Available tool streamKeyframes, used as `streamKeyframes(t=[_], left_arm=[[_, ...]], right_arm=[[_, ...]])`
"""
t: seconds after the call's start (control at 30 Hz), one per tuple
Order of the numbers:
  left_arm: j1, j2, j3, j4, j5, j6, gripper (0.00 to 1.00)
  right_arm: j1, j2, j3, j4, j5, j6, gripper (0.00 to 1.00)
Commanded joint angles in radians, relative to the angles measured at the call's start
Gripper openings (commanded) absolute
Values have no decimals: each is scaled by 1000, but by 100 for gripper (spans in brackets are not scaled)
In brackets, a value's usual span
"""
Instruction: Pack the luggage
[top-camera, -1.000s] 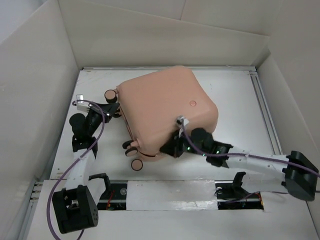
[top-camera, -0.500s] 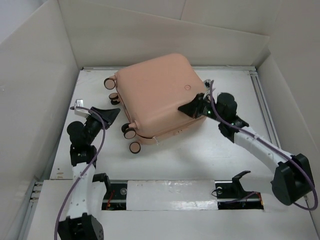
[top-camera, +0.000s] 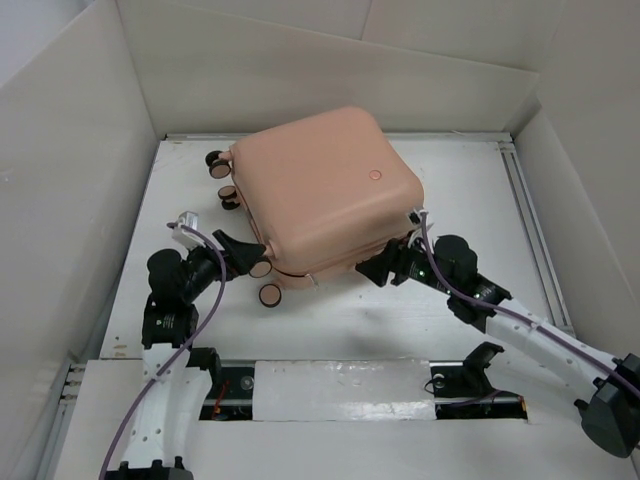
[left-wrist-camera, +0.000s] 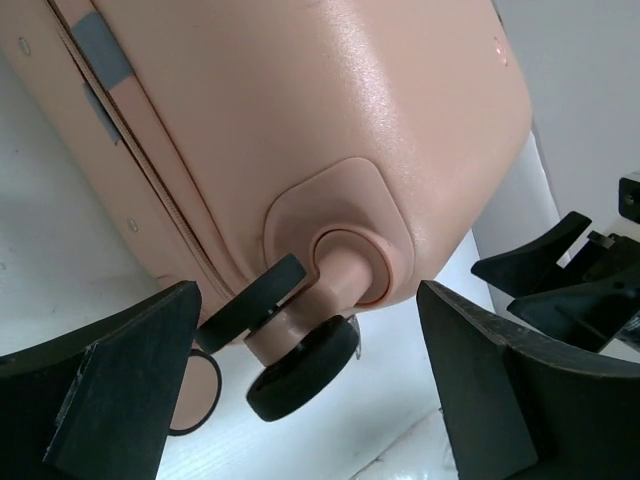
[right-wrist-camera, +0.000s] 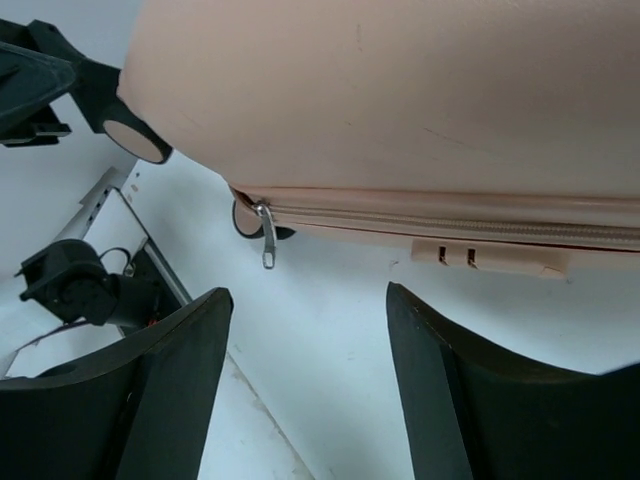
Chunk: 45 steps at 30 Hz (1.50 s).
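Observation:
The luggage (top-camera: 320, 195), a peach-pink hard-shell suitcase, lies closed and flat in the middle of the white table. My left gripper (top-camera: 240, 258) is open at its near-left corner. In the left wrist view the black fingers (left-wrist-camera: 130, 350) flank a black caster wheel (left-wrist-camera: 300, 365) without touching it, under the shell (left-wrist-camera: 330, 110). My right gripper (top-camera: 385, 266) is open beside the near-right edge. In the right wrist view it (right-wrist-camera: 308, 292) holds nothing and faces the zipper seam of the luggage (right-wrist-camera: 400, 100), with a metal zipper pull (right-wrist-camera: 266, 240) hanging to the left.
White walls (top-camera: 90, 180) box in the table on three sides. A metal rail (top-camera: 530, 225) runs along the right edge. The far-left wheels (top-camera: 220, 175) stick out of the suitcase. A slot with black mounts (top-camera: 340, 385) lies at the near edge between the arm bases.
Both grippers went from shut to open. The suitcase shifted toward the back. The left gripper came nearer, to the near-left wheel; the right gripper moved toward the back, then nearer again to the near-right edge.

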Motion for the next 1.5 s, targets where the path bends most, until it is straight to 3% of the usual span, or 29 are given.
streamKeyframes(t=[0.0, 0.33, 0.47, 0.67, 0.8, 0.9, 1.03, 1.07, 1.37, 1.47], left_arm=[[-6, 13, 34, -6, 9, 36, 87], [-6, 97, 6, 40, 110, 36, 74], [-6, 120, -5, 86, 174, 36, 61], [-6, 106, -14, 121, 259, 16, 28], [-6, 95, -14, 132, 328, 16, 20], [-6, 76, -5, 132, 349, 26, 20], [-6, 56, 5, 107, 348, 49, 34], [-6, 40, 5, 124, 337, 49, 42], [-6, 32, -5, 158, 328, 35, 69], [-6, 32, -5, 181, 339, 35, 73]], right_arm=[[8, -13, -19, -6, 47, -9, 70], [28, -23, -19, -6, 4, 0, 73], [100, 51, -19, 16, -33, -14, 70], [190, 112, 7, 27, 57, -23, 69], [149, 37, 7, -25, 180, -23, 73], [37, 37, 44, -62, 182, -23, 74], [-179, 109, 99, -78, 99, -37, 74], [-240, 129, 114, -78, 82, -49, 74], [-408, 338, 249, -85, -62, -103, 77], [-492, 465, 375, -73, -180, -112, 77]])
